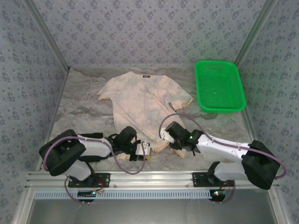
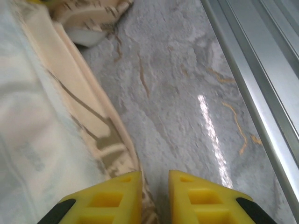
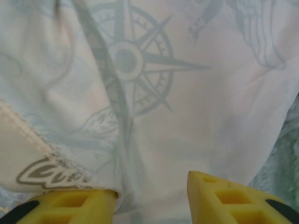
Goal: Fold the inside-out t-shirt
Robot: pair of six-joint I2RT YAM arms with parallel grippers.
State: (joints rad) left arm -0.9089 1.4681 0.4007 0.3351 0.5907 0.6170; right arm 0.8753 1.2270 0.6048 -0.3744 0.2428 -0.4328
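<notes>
The inside-out t-shirt [image 1: 138, 98] lies spread on the marble table, pale reverse side up, collar and small dark label [image 1: 146, 76] toward the back. My left gripper [image 1: 147, 152] sits low at the shirt's near hem. In the left wrist view its yellow fingers [image 2: 117, 198] stand a narrow gap apart, and the printed hem edge [image 2: 100, 140] runs into that gap by the left finger. My right gripper [image 1: 163, 135] hovers over the lower right of the shirt. It [image 3: 152, 184] is open just above the fabric [image 3: 140, 93] with its faint compass print, and a fold rests against the left finger.
A green plastic basket [image 1: 219, 86] stands at the back right of the table. Patterned walls close in the back and both sides. A metal rail [image 2: 261, 84] runs along the table's near edge, close to the left gripper.
</notes>
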